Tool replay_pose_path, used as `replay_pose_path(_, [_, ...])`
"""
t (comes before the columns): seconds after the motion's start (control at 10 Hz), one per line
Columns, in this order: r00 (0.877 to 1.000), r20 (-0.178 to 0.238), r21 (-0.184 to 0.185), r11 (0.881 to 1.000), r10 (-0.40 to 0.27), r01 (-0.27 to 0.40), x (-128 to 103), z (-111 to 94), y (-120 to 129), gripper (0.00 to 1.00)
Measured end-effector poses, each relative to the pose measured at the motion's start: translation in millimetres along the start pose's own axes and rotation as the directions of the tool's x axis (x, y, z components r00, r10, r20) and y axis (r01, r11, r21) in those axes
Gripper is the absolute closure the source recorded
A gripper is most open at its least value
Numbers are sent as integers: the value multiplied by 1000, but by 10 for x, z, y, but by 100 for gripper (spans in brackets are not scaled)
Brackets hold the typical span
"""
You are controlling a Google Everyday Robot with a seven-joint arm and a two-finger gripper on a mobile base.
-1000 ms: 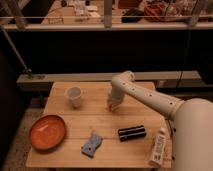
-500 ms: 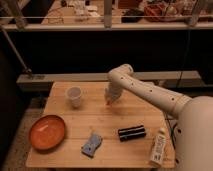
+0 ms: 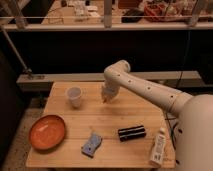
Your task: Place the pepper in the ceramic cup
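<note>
The ceramic cup (image 3: pixel 74 96) is small and pale, and stands upright on the far left part of the wooden table (image 3: pixel 135 112). My gripper (image 3: pixel 106 95) hangs well above the table to the right of the cup, a short gap away. It is shut on the pepper (image 3: pixel 104 100), whose small orange-red tip sticks out below the fingers. The rest of the pepper is hidden by the gripper.
A round orange plate (image 3: pixel 47 132) lies at the front left. A blue object (image 3: pixel 91 144) lies near the front edge, a black cylinder (image 3: pixel 131 132) to its right, and a white bottle (image 3: pixel 158 146) at the front right corner. A railing runs behind the table.
My gripper has lifted off the table with the pepper and moved a little left toward the cup. Nothing else has moved.
</note>
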Motion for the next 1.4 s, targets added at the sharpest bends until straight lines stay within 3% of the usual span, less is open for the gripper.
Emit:
replay_pose_path(0.7, [994,-6,26,993,-113,113,-345,-240,-498,100])
replay_pose_path(1.4, [982,-11,44,981,-189,189,-532,-276,-934,100])
